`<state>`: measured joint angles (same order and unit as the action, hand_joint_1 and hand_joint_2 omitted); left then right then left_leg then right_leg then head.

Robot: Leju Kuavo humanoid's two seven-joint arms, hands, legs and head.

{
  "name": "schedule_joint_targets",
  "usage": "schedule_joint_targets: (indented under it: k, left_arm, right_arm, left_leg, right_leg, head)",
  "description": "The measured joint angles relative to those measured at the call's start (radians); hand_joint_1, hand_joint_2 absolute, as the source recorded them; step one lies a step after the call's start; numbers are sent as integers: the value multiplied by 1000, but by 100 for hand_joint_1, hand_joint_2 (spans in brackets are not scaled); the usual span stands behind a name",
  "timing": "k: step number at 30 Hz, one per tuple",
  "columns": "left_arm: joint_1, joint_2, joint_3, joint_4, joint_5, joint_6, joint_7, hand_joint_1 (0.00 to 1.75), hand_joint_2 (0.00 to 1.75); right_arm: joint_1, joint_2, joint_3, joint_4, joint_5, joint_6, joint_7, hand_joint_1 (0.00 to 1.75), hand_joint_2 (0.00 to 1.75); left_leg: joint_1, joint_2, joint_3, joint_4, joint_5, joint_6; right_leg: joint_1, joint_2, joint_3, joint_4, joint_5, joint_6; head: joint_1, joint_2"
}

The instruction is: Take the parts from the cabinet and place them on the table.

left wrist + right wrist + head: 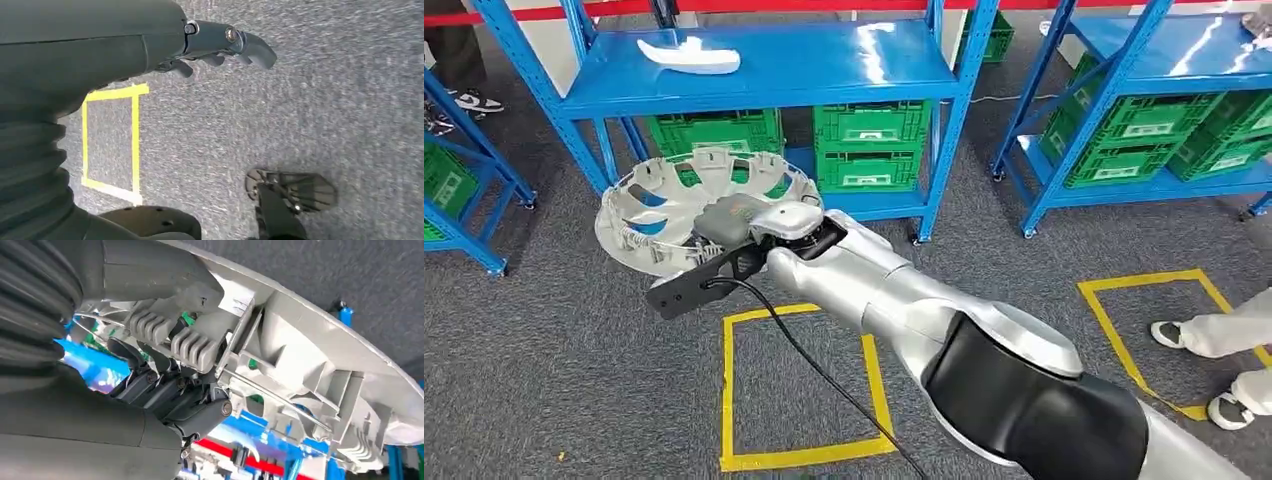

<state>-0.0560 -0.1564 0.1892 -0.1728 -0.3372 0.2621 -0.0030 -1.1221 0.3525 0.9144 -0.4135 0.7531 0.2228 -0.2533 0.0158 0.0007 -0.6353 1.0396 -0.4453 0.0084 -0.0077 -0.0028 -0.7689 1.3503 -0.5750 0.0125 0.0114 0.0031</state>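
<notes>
My right hand point(729, 222) grips the grey wheel cover point(656, 205) by its rim. My left hand point(220, 47) hangs over the carpet point(325, 100), fingers loosely apart, holding nothing.

Shelving point(774, 70) blue; crates point(869, 145) green, white-labelled. Wheel cover point(654, 205) pale silver-grey. Floor markings point(729, 390) yellow on speckled grey carpet point(554, 370). Barrier tape point(524, 14) red.

One grey wheel cover point(679, 205) at left centre. One white part point(689, 55) on the upper-left shelf. Three blue racks point(774, 70), spread across the top. Two yellow floor squares point(794, 385), lower centre and right. Several green crates point(869, 145) under the shelves, exact number unclear.
</notes>
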Motion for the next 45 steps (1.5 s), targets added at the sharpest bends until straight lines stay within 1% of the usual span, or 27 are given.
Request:
schedule_joint_targets:
  k: [2,3,5,6,8,9,10,11,13,14,15,16,18,20,24,25,27,29,30,31,34,35,38,39,40,42,45]
  left_arm:
    - [0,0,0,0,-2,0,-5,0,175]
    - [0,0,0,0,-3,0,-7,0,175]
    - [-1,-5,0,0,-8,0,-7,0,175]
    - [-2,-4,0,0,-11,0,-7,0,175]
    - [-4,-5,-1,0,-16,0,-7,0,175]
    - [-3,-5,-1,0,-20,0,-6,0,175]
    - [-3,-2,-1,0,-22,0,-6,0,175]
    - [-3,-2,-1,0,-24,0,-6,0,175]
    - [-4,0,-1,0,-27,0,-6,0,175]
    - [-4,2,-2,0,-29,0,-6,0,175]
    - [-5,3,-2,0,-29,0,-6,0,175]
    - [-5,3,-2,0,-29,0,-6,0,175]
    - [-6,6,-2,0,-35,0,-2,0,175]
    - [-14,5,-2,0,-40,-1,2,0,175]
    - [-17,5,-3,0,-41,-6,16,0,175]
    - [-17,6,-2,0,-41,-7,18,0,175]
    - [-20,7,-2,0,-41,-7,18,0,175]
    - [-20,8,-2,0,-41,-8,18,0,175]
    - [-20,8,-2,0,-41,-8,18,0,175]
    - [-20,8,-2,0,-41,-8,18,0,175]
    - [-22,8,-3,0,-41,-7,26,0,175]
    - [-22,6,-2,0,-41,-6,29,0,175]
    - [-29,6,-3,0,-44,-3,28,0,175]
    - [-30,5,-4,0,-51,-3,26,0,175]
    - [-31,7,-5,0,-53,-6,22,0,175]
    - [-32,8,-7,0,-55,-13,16,0,175]
    - [-34,10,-9,0,-61,-24,16,0,175]
  right_arm:
    - [-1,-1,1,7,-3,0,-6,164,175]
    - [-3,0,2,11,-6,-1,-8,164,175]
    - [-13,1,3,15,-10,-5,-10,164,175]
    - [-19,2,3,18,-12,-10,-12,164,175]
    - [-30,1,3,27,-14,-21,-12,164,175]
    - [-32,1,3,31,-15,-23,-13,164,175]
    - [-33,1,3,35,-17,-24,-13,164,175]
    - [-36,0,3,40,-18,-27,-13,164,175]
    - [-36,-1,3,50,-20,-28,-13,164,175]
    - [-35,-2,3,55,-21,-28,-13,164,175]
    - [-34,-3,3,58,-21,-28,-13,164,175]
    - [-34,-5,3,61,-21,-29,-13,164,175]
    - [-34,-6,3,65,-28,-30,-13,164,175]
    - [-36,-8,3,68,-38,-37,-12,164,175]
    - [-35,-15,3,72,-49,-57,-15,164,175]
    - [-35,-18,3,72,-50,-57,-15,164,175]
    - [-35,-23,3,73,-50,-58,-15,164,175]
    - [-33,-27,3,75,-50,-57,-15,164,175]
    - [-31,-28,3,76,-50,-57,-15,164,175]
    - [-29,-30,3,77,-50,-57,-15,164,175]
    - [-31,-31,3,77,-53,-60,-19,164,175]
    - [-31,-31,3,77,-53,-66,-23,164,175]
    - [-31,-31,3,77,-53,-78,-28,164,175]
    - [-30,-31,3,78,-53,-79,-28,164,175]
    - [-30,-33,3,78,-52,-82,-27,164,175]
    - [-27,-36,3,79,-51,-92,-26,164,175]
    - [-20,-46,3,81,-52,-118,-4,164,175]
  left_leg:
    - [-6,0,-24,1,19,-1]
    - [-8,0,-34,1,28,-2]
    - [-11,2,-44,1,42,-11]
    - [-2,5,-40,-7,54,-18]
    - [2,4,-41,-15,71,-29]
    - [-5,2,-47,-18,76,-36]
    - [-3,0,-60,-6,50,-40]
    - [-3,-1,-75,44,-7,-46]
    - [1,0,-112,189,-101,-55]
    - [2,0,-126,255,-122,-58]
    - [3,0,-124,282,-113,-60]
    - [3,0,-103,269,-86,-62]
    - [5,0,2,131,-27,-65]
    - [-2,-3,88,12,-62,-64]
    - [1,-6,65,-5,-55,-30]
    - [3,-3,61,-7,-48,-19]
    - [2,-3,45,-6,-36,-4]
    - [2,-2,28,-5,-23,-2]
    - [2,-2,21,-5,-17,-2]
    - [2,-2,14,-5,-10,-2]
    - [0,-3,2,-5,5,-10]
    - [-4,-3,-4,-4,9,-16]
    - [0,1,-9,-11,24,-34]
    - [-5,2,-9,-11,15,-25]
    - [-4,3,-11,-18,22,6]
    - [-4,3,-11,-24,31,-10]
    - [-5,3,-15,-27,39,-7]
  right_leg:
    - [7,1,77,-78,68,-16]
    - [15,2,142,-164,84,-31]
    - [28,4,254,-330,29,-60]
    - [30,5,251,-332,42,-43]
    - [34,5,245,-343,53,-51]
    - [23,2,241,-360,69,-56]
    - [21,-4,240,-364,80,-58]
    - [18,-4,230,-366,90,-68]
    - [17,-4,209,-363,107,-67]
    - [17,-4,196,-360,115,-66]
    - [16,-4,182,-356,122,-64]
    - [14,-4,169,-350,128,-62]
    - [8,-3,144,-335,135,-53]
    - [11,-3,122,-320,141,-42]
    - [15,-3,105,-315,166,-24]
    - [9,-1,98,-302,148,-18]
    - [8,1,48,-178,57,-5]
    - [8,2,-8,-25,-12,0]
    - [8,2,-13,2,-17,-1]
    - [8,2,9,-22,-2,-4]
    - [14,3,180,-283,88,-26]
    - [18,3,199,-328,71,-32]
    - [23,3,184,-329,89,-36]
    - [21,3,186,-338,96,-29]
    - [20,3,182,-338,99,-26]
    - [21,4,177,-338,103,-32]
    - [20,4,171,-337,110,-35]
  head:
    - [0,0]
    - [0,0]
    - [-1,0]
    - [-1,0]
    - [5,0]
    - [4,0]
    - [4,0]
    - [2,0]
    - [1,0]
    - [1,0]
    - [1,0]
    - [0,0]
    - [0,0]
    - [-1,0]
    - [0,0]
    - [0,0]
    - [4,0]
    - [4,0]
    - [4,0]
    - [4,0]
    - [4,0]
    - [4,0]
    - [4,0]
    - [4,0]
    - [3,0]
    - [3,0]
    - [3,0]
